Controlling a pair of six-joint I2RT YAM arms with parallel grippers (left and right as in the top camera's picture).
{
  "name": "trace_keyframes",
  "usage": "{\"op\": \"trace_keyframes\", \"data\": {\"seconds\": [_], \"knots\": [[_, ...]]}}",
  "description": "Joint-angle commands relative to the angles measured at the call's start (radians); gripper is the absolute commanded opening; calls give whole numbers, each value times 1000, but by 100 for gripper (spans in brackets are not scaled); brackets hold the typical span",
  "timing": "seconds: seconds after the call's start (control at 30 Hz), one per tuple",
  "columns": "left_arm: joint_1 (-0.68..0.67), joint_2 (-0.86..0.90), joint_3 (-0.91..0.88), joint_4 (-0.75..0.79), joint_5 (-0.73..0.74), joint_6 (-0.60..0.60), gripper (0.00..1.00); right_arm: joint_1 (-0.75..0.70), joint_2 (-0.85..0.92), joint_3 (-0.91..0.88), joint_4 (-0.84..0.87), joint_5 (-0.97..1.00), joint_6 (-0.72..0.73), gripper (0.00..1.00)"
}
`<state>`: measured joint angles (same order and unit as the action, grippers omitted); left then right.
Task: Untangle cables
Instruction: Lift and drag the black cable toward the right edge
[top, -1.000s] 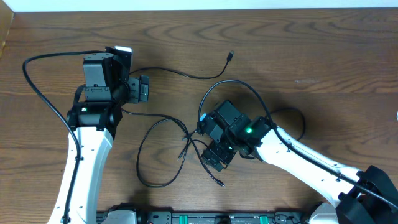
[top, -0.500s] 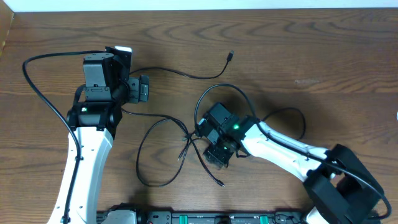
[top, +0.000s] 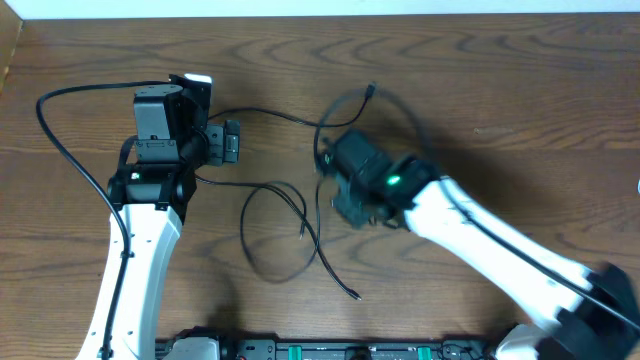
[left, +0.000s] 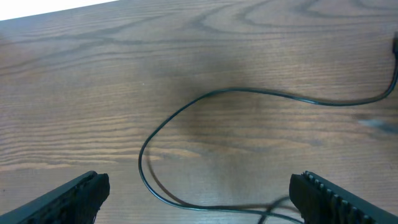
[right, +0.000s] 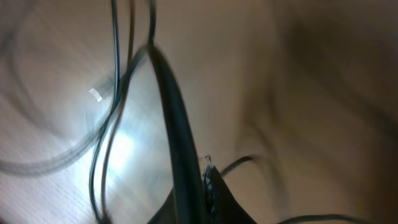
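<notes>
Between the two arms on the table (top: 500, 60), black cables (left: 249, 91) lie in loose loops; the left gripper (top: 232, 142) hovers over one strand, fingers apart, while the blurred right gripper (top: 348, 208) sits among strands, its fingers closed

Each arm is built on a white tubular link: left arm (top: 128, 265), right arm (top: 480, 232). Joint housings (top: 160, 120) are black and box-shaped. A green indicator light (top: 393, 182) glows on the right arm. A thick black lead (top: 41, 112) runs from the left arm. The left gripper (left: 200, 183) has black fingers (left: 339, 194) with ribbed edges.
</notes>
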<state>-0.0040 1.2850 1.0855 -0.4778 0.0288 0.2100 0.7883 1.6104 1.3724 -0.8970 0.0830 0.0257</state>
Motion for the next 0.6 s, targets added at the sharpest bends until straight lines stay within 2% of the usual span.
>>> {"op": "trace_keyframes", "data": {"seconds": [0.0, 0.27, 0.57], "knots": [[-3, 2, 14, -1, 13, -5, 98, -13, -121, 220, -45, 274, -24, 1], [-3, 2, 14, -1, 13, -5, 98, -105, -233, 503, 2, 559, -137, 1], [-3, 2, 14, 0, 13, -5, 98, -382, -298, 546, 111, 658, -232, 1]]}}
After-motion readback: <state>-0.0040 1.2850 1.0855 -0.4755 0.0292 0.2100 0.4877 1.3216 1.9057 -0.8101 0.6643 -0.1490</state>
